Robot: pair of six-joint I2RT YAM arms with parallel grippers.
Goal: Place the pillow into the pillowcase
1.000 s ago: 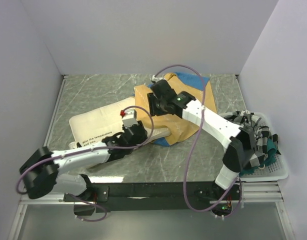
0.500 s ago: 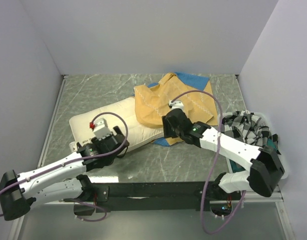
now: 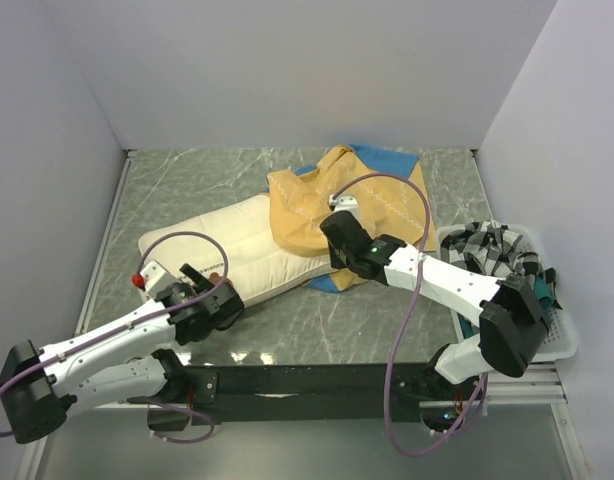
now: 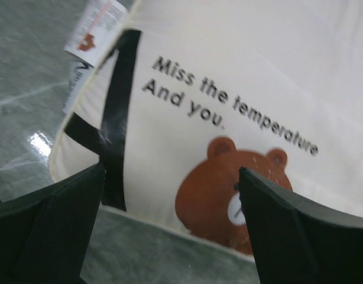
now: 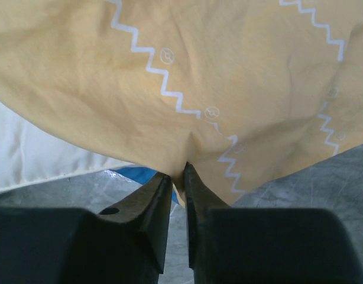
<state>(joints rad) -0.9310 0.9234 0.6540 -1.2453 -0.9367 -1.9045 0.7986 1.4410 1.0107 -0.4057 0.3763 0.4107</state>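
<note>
The cream-white pillow (image 3: 237, 248) lies flat on the table, its right end tucked under the mustard-yellow pillowcase (image 3: 332, 200). Its bear print and text line fill the left wrist view, where the pillow (image 4: 258, 71) sits just beyond the fingertips. My left gripper (image 3: 202, 276) (image 4: 171, 177) hovers at the pillow's near left corner, wide open and holding nothing. My right gripper (image 3: 332, 258) (image 5: 177, 171) is shut on the near hem of the pillowcase (image 5: 229, 71), a fold of yellow cloth pinched between its jaws. Blue fabric (image 5: 131, 174) peeks out below the hem.
A white basket (image 3: 552, 345) at the right edge holds a black-and-white checked cloth (image 3: 497, 255) and something teal. A care label (image 4: 99, 23) sticks out of the pillow's corner. White walls close the table on three sides.
My left gripper has pulled back from the pillowcase mouth to the pillow's near left corner and opened wide. My right gripper came down from the pillowcase's top to its near hem and closed on it.
</note>
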